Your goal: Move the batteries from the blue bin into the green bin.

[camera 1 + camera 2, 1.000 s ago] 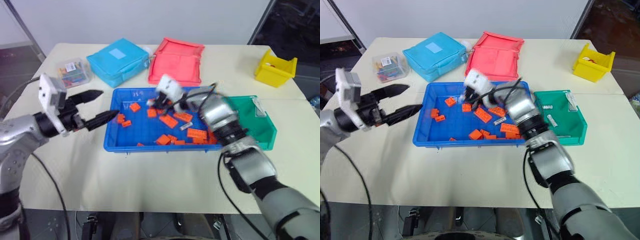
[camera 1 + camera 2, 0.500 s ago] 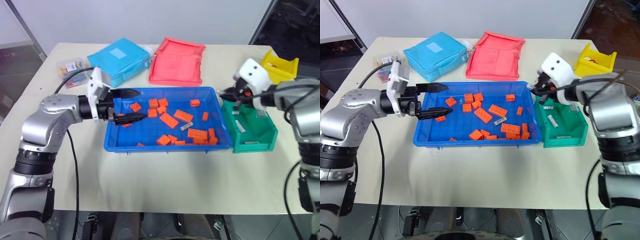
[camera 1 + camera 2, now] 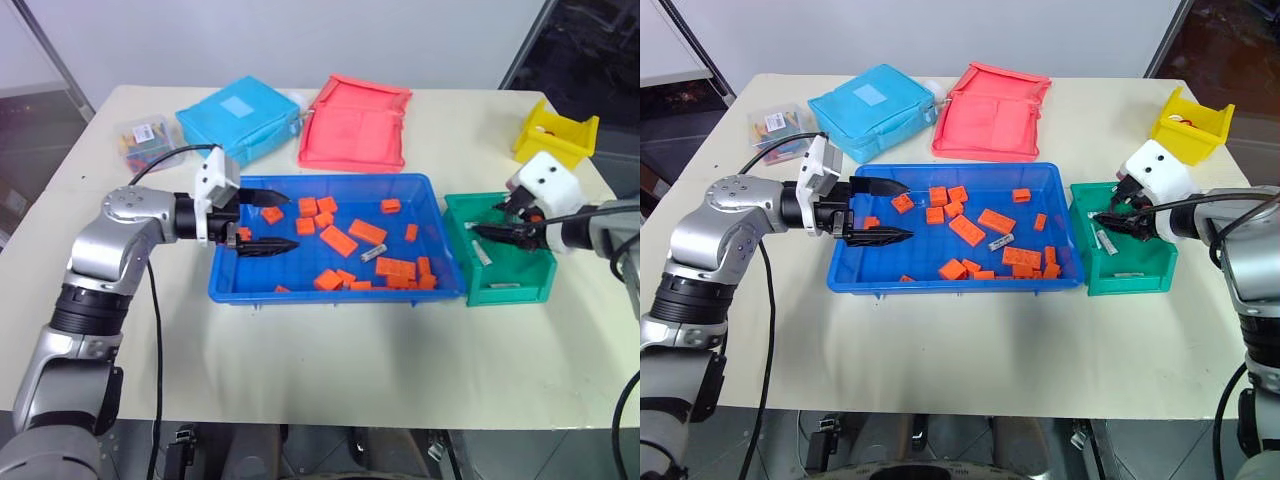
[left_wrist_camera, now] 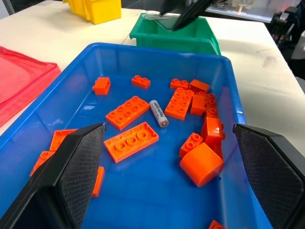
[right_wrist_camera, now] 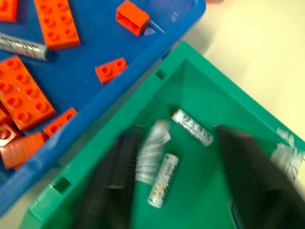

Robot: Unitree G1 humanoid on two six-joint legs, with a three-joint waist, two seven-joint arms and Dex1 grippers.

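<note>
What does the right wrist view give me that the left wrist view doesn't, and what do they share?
Right wrist view only: two batteries lying inside the green bin and a third dropping into it, between the right gripper's open fingers.

Left wrist view only: the yellow bin, a red pouch, and the left gripper's open fingers over the blue bin.

Both: the blue bin, orange blocks, one battery left among them, and the green bin.

Silver-grey jointed arms are carrying white wrist camera blocks, black cables, and black textured tapering fingers (image 4: 78, 164).
</note>
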